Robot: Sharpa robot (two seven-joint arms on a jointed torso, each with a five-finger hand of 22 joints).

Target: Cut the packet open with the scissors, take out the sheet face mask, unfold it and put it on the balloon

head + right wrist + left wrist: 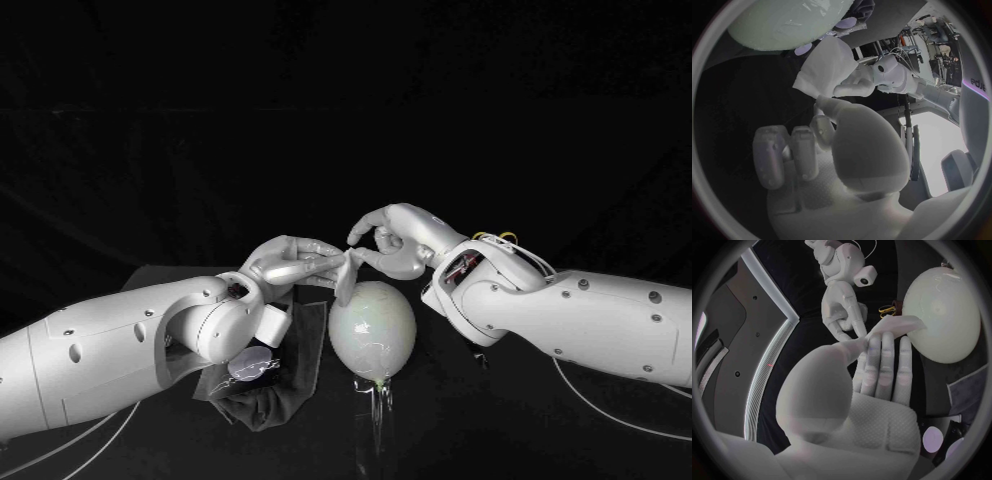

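black table (505, 435) is carrying all items. left arm (101, 355) is lying across the near left of it and covering part of a dark cloth (274, 405), which is spreading just left of the balloon. a small round shiny item (253, 365) is resting on that cloth; its identity cannot be told.

balloon (372, 330) is sitting at the table's middle, knotted end pointing toward the near edge.

left hand (296, 262) is reaching over the balloon's far end, thumb and flat fingers (879, 362) clamping the sheet face mask (345, 280), which is folded and hanging off the table between both hands. whether the mask is touching the balloon cannot be told.

right hand (382, 240) is meeting it from the opposite side, thumb and one fingertip pinching the mask's corner, remaining fingers curling in.
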